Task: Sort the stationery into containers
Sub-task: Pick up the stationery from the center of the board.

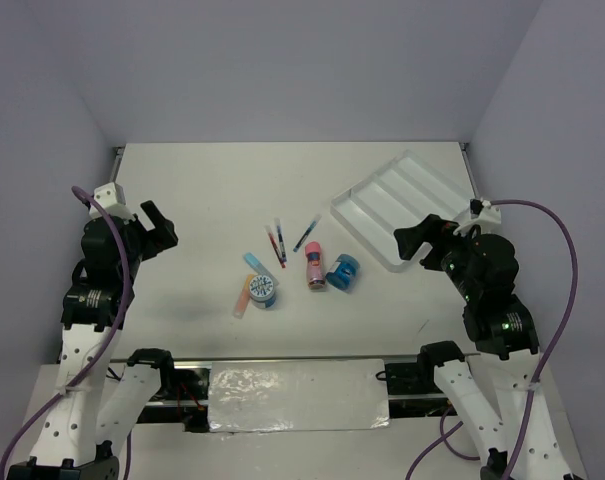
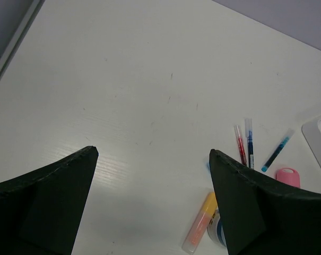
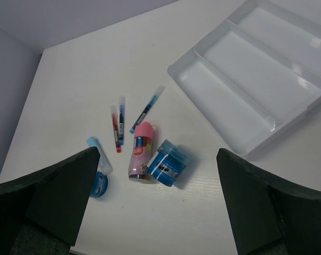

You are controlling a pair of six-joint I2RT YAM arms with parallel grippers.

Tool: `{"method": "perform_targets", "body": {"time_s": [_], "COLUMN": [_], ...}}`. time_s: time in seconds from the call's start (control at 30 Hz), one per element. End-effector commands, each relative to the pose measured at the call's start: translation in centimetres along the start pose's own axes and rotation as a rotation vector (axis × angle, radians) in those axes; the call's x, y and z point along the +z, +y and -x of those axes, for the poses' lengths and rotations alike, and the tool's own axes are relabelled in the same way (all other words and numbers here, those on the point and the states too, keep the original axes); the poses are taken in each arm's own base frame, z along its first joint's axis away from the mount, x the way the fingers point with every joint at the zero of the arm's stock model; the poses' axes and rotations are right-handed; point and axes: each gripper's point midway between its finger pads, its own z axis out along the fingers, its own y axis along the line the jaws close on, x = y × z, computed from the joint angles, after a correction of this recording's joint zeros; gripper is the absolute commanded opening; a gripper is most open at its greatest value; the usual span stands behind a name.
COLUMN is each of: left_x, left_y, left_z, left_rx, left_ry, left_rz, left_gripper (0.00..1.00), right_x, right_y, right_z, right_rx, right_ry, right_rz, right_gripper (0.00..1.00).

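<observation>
The stationery lies in a cluster at the table's middle: a pink tube (image 1: 315,268), a blue jar on its side (image 1: 343,272), a second blue jar (image 1: 264,290), an orange bar (image 1: 243,296), a light-blue bar (image 1: 255,262), a red pen (image 1: 273,243), a blue pen (image 1: 280,240) and a teal pen (image 1: 306,233). The white divided tray (image 1: 400,205) sits at the back right, nothing showing in it. My left gripper (image 1: 160,232) is open and empty, left of the cluster. My right gripper (image 1: 422,240) is open and empty, above the tray's near corner. The right wrist view shows the tube (image 3: 141,151), the jar (image 3: 168,163) and the tray (image 3: 256,85).
Grey walls enclose the table on the left, back and right. A strip of clear film (image 1: 297,395) lies on the rail at the near edge between the arm bases. Bare table surface (image 2: 149,95) lies ahead of the left gripper.
</observation>
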Motion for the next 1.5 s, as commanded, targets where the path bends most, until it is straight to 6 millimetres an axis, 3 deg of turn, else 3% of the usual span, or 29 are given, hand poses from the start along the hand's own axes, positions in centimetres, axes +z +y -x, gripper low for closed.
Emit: {"method": "perform_targets", "body": {"time_s": [0.0, 0.13, 0.17, 0.2, 0.23, 0.27, 0.3, 0.33, 0.37, 0.4, 0.43, 0.47, 0.5, 0.57, 0.6, 0.63, 0.7, 0.73, 0.77, 0.8, 0.87, 1.27, 1.47], "left_x": [-0.2, -0.1, -0.1, 0.0, 0.1, 0.0, 0.0, 0.1, 0.1, 0.0, 0.1, 0.1, 0.1, 0.1, 0.2, 0.2, 0.4, 0.4, 0.4, 0.5, 0.6, 0.5, 0.5], "left_y": [-0.3, 0.1, 0.3, 0.5, 0.6, 0.8, 0.9, 1.1, 1.3, 1.4, 1.5, 1.5, 1.4, 1.4, 1.4, 1.5, 1.5, 1.3, 1.1, 0.9, 0.7, 0.6, 0.5], "left_z": [1.1, 1.1, 1.2, 1.1, 1.1, 1.2, 1.1, 1.1, 1.2, 1.1, 1.0, 1.0, 0.9, 0.9, 0.9, 0.9, 0.7, 0.6, 0.6, 0.6, 0.5, 0.5, 0.5], "left_rx": [-0.001, -0.007, -0.009, -0.012, -0.012, -0.015, -0.016, -0.015, -0.019, -0.018, -0.015, -0.013, -0.008, -0.008, -0.010, -0.008, -0.006, -0.004, 0.000, 0.001, 0.007, 0.009, 0.008], "left_ry": [-0.047, -0.046, -0.047, -0.042, -0.038, -0.043, -0.040, -0.038, -0.044, -0.040, -0.040, -0.038, -0.034, -0.034, -0.034, -0.032, -0.025, -0.019, -0.017, -0.015, -0.007, -0.009, -0.010], "left_rz": [-0.011, 0.016, 0.030, 0.039, 0.047, 0.060, 0.068, 0.076, 0.089, 0.097, 0.101, 0.100, 0.091, 0.091, 0.097, 0.104, 0.100, 0.089, 0.080, 0.071, 0.059, 0.052, 0.047], "left_gripper": [0.99, 0.99, 0.99, 0.99, 0.99, 0.99, 1.00, 0.99, 0.99, 0.99, 0.99, 0.99, 0.99, 0.99, 0.99, 0.99, 0.99, 0.99, 0.99, 0.99, 0.99, 0.99, 0.99], "right_x": [-0.9, -0.9, -1.0, -0.6, -0.1, -0.6, 1.5, 2.1, 1.5, 5.4, 5.8, 6.3, 7.5, 8.2, 8.5, 8.9, 9.3, 9.7, 10.3, 10.3, 11.0, 12.0, 12.2], "right_y": [0.8, 2.4, 4.1, 6.0, 7.2, 10.1, 10.7, 12.1, 14.8, 13.5, 15.2, 15.8, 17.1, 19.1, 20.2, 20.8, 21.6, 22.4, 21.8, 22.6, 22.1, 22.8, 22.6], "right_z": [2.1, 1.8, 1.3, 2.0, 1.1, 0.6, -1.0, -0.8, -4.0, -5.1, -5.0, -6.7, -10.3, -12.0, -15.0, -15.5, -18.9, -19.0, -21.0, -21.2, -23.0, -28.1, -29.4], "right_rx": [-0.007, -0.033, -0.038, -0.021, -0.010, -0.013, 0.027, -0.004, -0.062, -0.136, -0.168, -0.202, -0.258, -0.300, -0.351, -0.372, -0.454, -0.471, -0.523, -0.537, -0.589, -0.622, -0.614], "right_ry": [-0.073, -0.077, -0.053, -0.072, -0.026, 0.020, 0.115, 0.121, 0.222, 0.203, 0.206, 0.264, 0.345, 0.363, 0.412, 0.399, 0.453, 0.439, 0.478, 0.477, 0.505, 0.610, 0.632], "right_rz": [0.017, 0.127, 0.229, 0.327, 0.410, 0.572, 0.575, 0.567, 0.587, 0.390, 0.385, 0.364, 0.335, 0.321, 0.318, 0.292, 0.274, 0.260, 0.223, 0.227, 0.190, 0.253, 0.255], "right_gripper": [1.00, 1.00, 1.00, 1.00, 1.00, 1.00, 1.00, 1.00, 1.00, 1.00, 1.00, 1.00, 1.00, 1.00, 1.00, 1.00, 1.00, 1.00, 1.00, 1.00, 1.00, 1.00, 0.99]}}
